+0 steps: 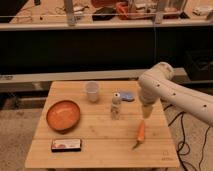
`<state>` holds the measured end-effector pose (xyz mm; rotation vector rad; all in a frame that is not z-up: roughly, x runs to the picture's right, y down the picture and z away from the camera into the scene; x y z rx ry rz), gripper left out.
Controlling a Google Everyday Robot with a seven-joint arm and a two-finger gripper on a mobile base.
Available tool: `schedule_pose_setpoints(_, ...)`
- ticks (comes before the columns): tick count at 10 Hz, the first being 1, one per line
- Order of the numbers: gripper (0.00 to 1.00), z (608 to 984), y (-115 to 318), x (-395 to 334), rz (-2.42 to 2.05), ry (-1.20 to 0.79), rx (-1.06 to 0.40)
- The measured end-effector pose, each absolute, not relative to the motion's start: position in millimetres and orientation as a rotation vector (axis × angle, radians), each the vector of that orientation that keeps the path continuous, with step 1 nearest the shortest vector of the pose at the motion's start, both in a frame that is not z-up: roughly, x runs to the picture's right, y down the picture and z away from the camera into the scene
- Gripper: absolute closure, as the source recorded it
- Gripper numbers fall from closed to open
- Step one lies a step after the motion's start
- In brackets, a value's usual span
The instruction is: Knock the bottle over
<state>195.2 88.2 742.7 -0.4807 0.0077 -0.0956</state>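
Observation:
The bottle [116, 106] stands upright near the middle of the wooden table [100, 145]. It is small and clear, with a whitish cap and a brownish lower part. A translucent whitish cup [92, 91] stands to its left and a bit farther back. My white arm comes in from the right and bends down over the table's right side. My gripper [147, 112] hangs to the right of the bottle, apart from it, well above the bottle's height.
An orange bowl [63, 115] sits at the left. A flat dark snack bar with a white label [66, 145] lies at the front left. A carrot [141, 133] lies below the gripper. A blue object [126, 95] lies behind the bottle. Cables hang at the right.

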Motion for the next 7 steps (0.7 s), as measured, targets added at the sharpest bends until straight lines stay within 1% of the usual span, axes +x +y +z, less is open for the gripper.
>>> schedule_pose_setpoints(7,0.20,754.5,79.8,186.1,-0.126,-0.006,-0.458)
